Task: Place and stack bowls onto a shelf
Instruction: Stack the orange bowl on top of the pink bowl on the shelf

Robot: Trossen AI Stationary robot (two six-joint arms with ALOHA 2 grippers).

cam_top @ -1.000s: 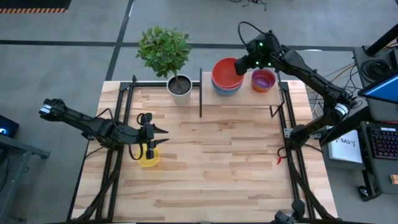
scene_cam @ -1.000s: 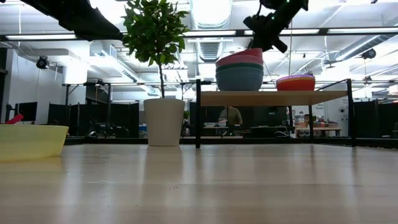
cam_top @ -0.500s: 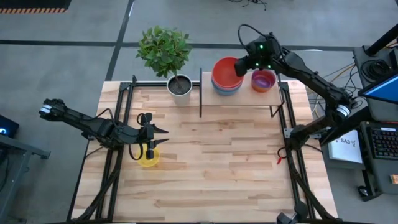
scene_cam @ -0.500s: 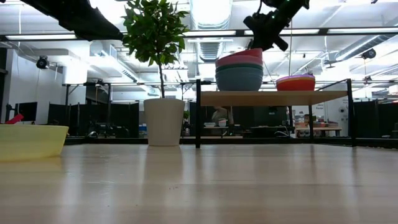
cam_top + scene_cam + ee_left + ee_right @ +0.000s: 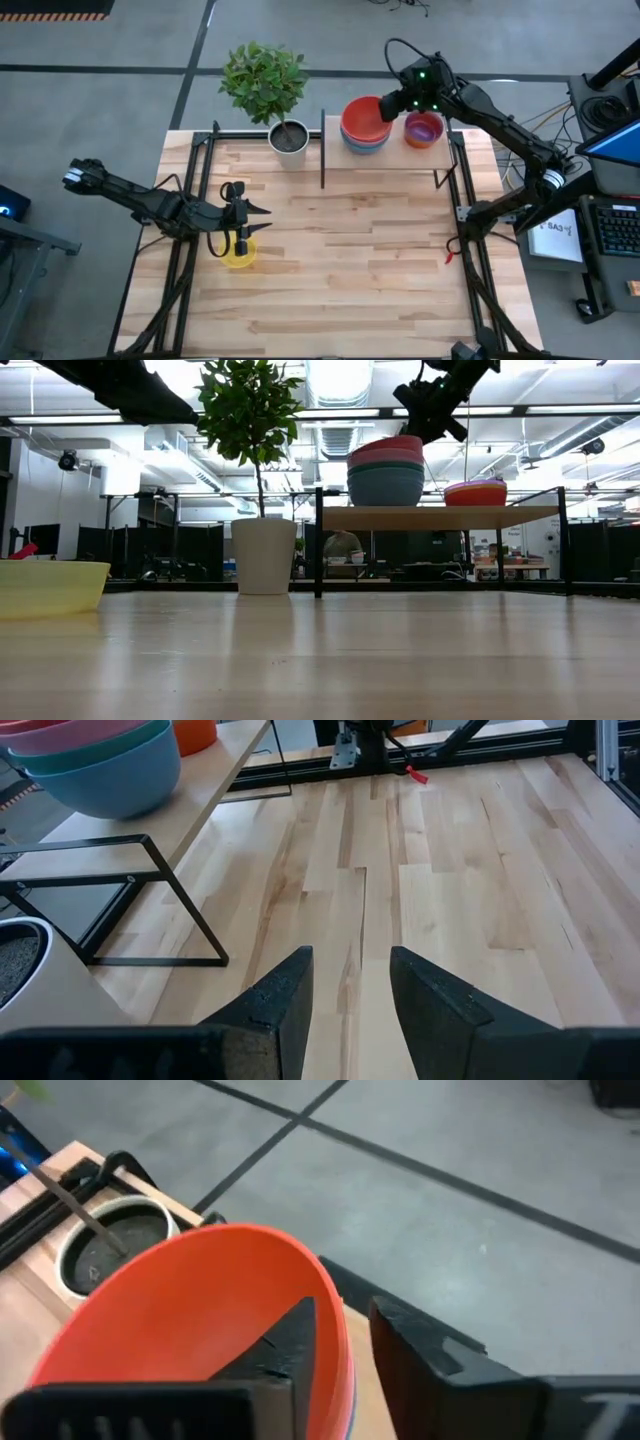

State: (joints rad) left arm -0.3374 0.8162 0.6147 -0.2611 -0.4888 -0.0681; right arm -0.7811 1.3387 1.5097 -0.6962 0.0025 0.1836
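High view: right hand (image 5: 393, 103), fingers slightly parted astride the red bowl's (image 5: 362, 117) rim, could tip the stack; left hand (image 5: 243, 220) hovers empty, parted, over the yellow bowl (image 5: 240, 257).

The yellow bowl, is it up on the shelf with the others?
No. The yellow bowl sits on the tabletop beside the left arm's fingers, far from the shelf holding the stacked bowls.

Shelf (image 5: 440, 517) stands at mid-distance, its black posts on the table (image 5: 320, 660). On its board, left part: stack of large bowls (image 5: 385, 472), red on top, pink, teal and blue below. Right of the stack: smaller stack (image 5: 476, 492), purple rim over orange. Right gripper (image 5: 432, 410) hangs above the large stack. White plant pot (image 5: 264, 556) left of the shelf. Yellow bowl (image 5: 52, 588) far left, on the table.
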